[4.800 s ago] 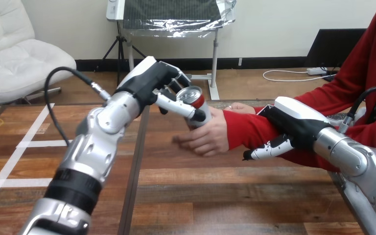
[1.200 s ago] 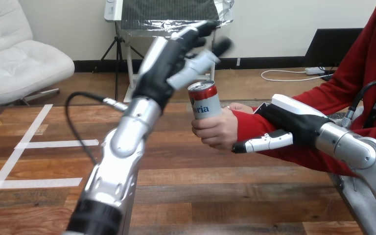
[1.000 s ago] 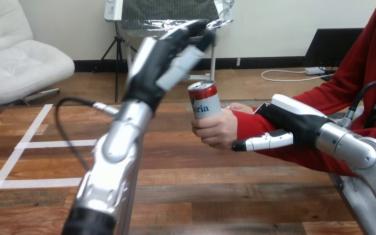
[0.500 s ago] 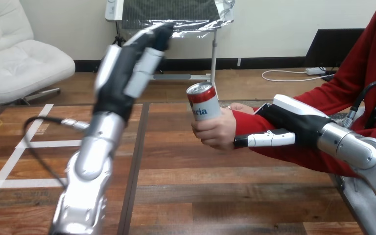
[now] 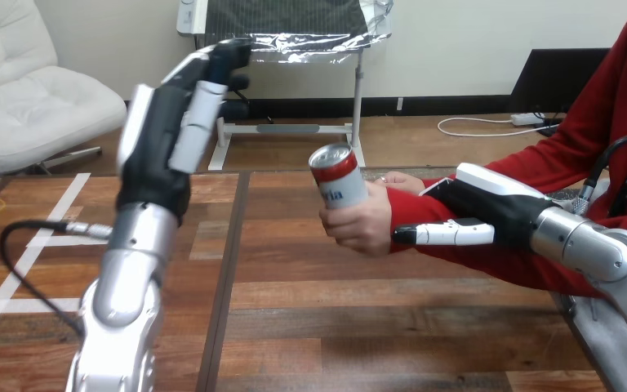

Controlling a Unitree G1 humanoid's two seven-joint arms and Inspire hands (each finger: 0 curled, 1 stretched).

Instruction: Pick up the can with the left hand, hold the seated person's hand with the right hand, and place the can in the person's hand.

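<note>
The red and white can stands slightly tilted in the person's hand, which is curled round its lower half above the table. My left hand is raised well to the left of the can, open with its fingers straight and pointing up, holding nothing. My right hand rests on top of the person's red-sleeved forearm, just behind the wrist. Its thumb lies straight along the near side of the sleeve, not curled round it. Its fingers are hidden behind the forearm.
The wooden table stretches in front of me, with white tape strips at its left. The person's other red-sleeved arm comes in from the right edge.
My left hand has swung left, away from the can, and opened. The can has tipped a little in the person's hand. My right hand stays on the forearm.
</note>
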